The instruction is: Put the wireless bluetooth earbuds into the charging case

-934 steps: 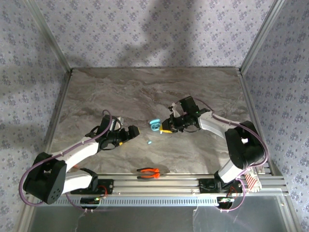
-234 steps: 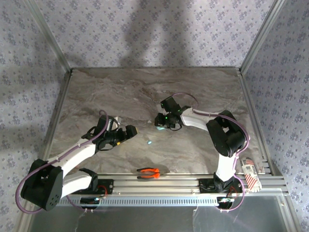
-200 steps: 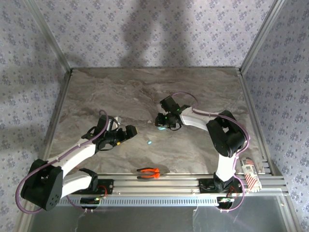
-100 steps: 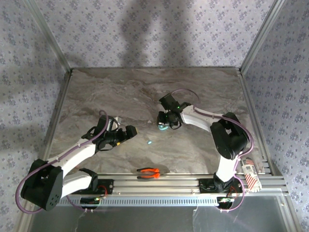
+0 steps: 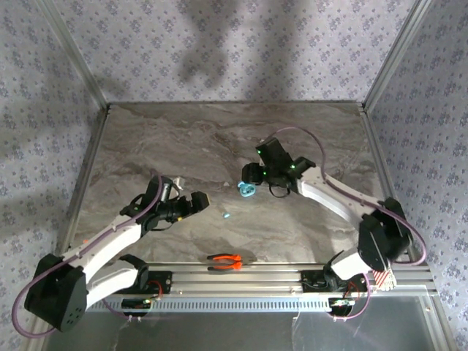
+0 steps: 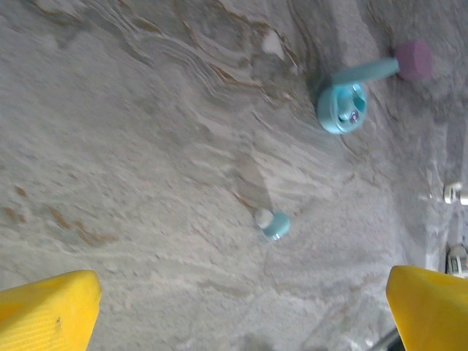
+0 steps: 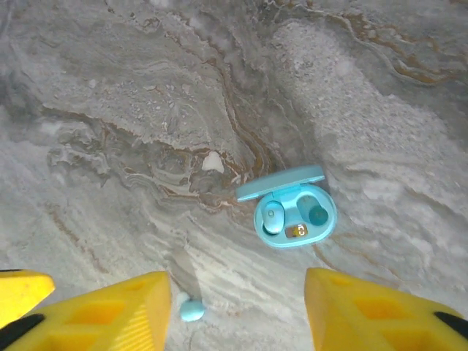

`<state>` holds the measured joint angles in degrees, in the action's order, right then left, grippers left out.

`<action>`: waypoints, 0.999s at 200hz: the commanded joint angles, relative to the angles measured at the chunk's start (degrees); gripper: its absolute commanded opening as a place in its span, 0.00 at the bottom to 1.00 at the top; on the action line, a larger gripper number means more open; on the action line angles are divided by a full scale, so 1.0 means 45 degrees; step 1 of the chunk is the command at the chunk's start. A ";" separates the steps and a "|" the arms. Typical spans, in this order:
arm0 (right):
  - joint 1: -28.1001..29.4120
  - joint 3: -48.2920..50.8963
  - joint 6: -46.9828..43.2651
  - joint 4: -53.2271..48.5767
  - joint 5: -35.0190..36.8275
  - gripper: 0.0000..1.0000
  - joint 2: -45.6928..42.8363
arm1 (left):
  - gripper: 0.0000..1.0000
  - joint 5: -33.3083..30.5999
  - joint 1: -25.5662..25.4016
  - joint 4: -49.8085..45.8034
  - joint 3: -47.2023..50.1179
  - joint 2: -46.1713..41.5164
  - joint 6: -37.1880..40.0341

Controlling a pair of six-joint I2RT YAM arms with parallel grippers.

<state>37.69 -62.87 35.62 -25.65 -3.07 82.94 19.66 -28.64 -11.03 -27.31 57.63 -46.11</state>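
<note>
**Step in hand: second teal earbud, one seated and one loose.**

In the right wrist view the case [image 7: 295, 241] lies open right of centre on the counter [image 7: 110, 110], with its lid [image 7: 281, 183] tipped back. One well holds the seated earbud [image 7: 272, 217]; the other well [image 7: 317, 214] is empty. The loose earbud [image 7: 191, 310], a tiny teal bead, lies apart from the case at lower left. The right claw [image 7: 235, 292] hangs above with jaws parted and nothing between them. The left claw [image 6: 238, 314] is spread wide and empty, with the bead just ahead of it. Judged next move: pinch the loose earbud, carry it over the empty well, align it and release. Small and rounded, it will likely roll or slip.
</note>
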 commanded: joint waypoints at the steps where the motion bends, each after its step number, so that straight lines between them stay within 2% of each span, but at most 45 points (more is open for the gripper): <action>1: -0.0061 0.0917 -0.0171 -0.1020 0.0564 0.61 -0.1528 | 1.00 -0.0355 -0.0861 -0.1075 -0.0973 -0.0599 -0.0097; 31: -0.0091 0.2310 0.0340 -0.1845 0.0702 0.77 -0.3898 | 1.00 -0.1051 -0.2479 -0.1943 -0.1202 -0.1064 -0.0254; 64: -0.0060 0.3737 0.1023 -0.3030 0.0719 0.91 -0.6525 | 1.00 -0.1649 -0.4075 -0.1809 -0.0909 -0.0920 -0.0613; 95: -0.0118 0.4459 0.1427 -0.4197 0.0407 1.00 -0.8330 | 1.00 -0.2109 -0.4716 -0.1458 -0.0809 -0.0362 -0.0770; 120: -0.0375 0.5261 0.1680 -0.4213 -0.0450 1.00 -0.9056 | 1.00 -0.2545 -0.4611 -0.1565 -0.0968 -0.0034 -0.0472; 150: -0.1347 0.6417 0.1750 -0.2203 -0.1880 1.00 -0.8994 | 1.00 -0.2162 -0.3636 -0.2089 -0.1712 0.0887 0.0260; 170: -0.2027 0.6778 0.1632 -0.0886 -0.2925 0.96 -0.8293 | 1.00 -0.1464 -0.2792 -0.1783 -0.1953 0.1356 0.0534; 188: -0.2241 0.6709 0.1362 -0.0421 -0.3126 0.90 -0.7411 | 1.00 -0.0919 -0.2045 -0.1594 -0.2234 0.1997 0.0920; 200: -0.2317 0.6595 0.1181 -0.0166 -0.3282 0.84 -0.6865 | 0.94 -0.0469 -0.1608 -0.1455 -0.2446 0.2520 0.1139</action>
<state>28.05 -32.86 42.50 -32.03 -13.61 48.71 12.84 -38.89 -18.90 -35.48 65.60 -44.34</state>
